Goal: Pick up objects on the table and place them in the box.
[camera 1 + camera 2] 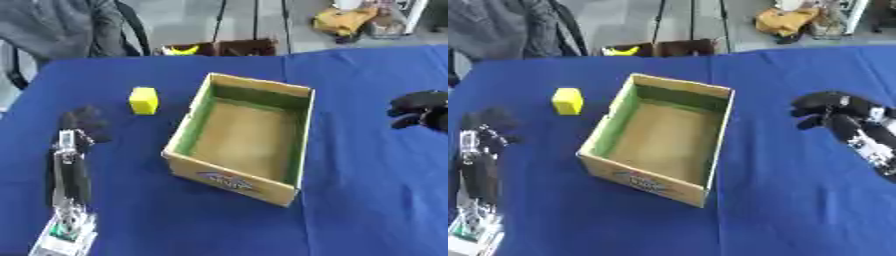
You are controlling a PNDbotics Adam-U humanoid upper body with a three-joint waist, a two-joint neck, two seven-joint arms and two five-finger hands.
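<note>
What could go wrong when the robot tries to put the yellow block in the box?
1. The yellow block stands close to the box's left wall, so the left hand might bump the box and slide it across the blue cloth.
2. The block is small next to the hand, so it could slip out or tip over during the grab.
3. The right hand waits far across the box, too distant to help.

Box (241, 186): open on top, its tall walls block any low sideways pass; entry only from above.
Yellow block (143, 100): stands alone left of the box, blue cloth bare on every side.
Left hand (85, 122): near the block, open cloth between them.
Right hand (826, 109): right of the box, bare cloth between.
</note>
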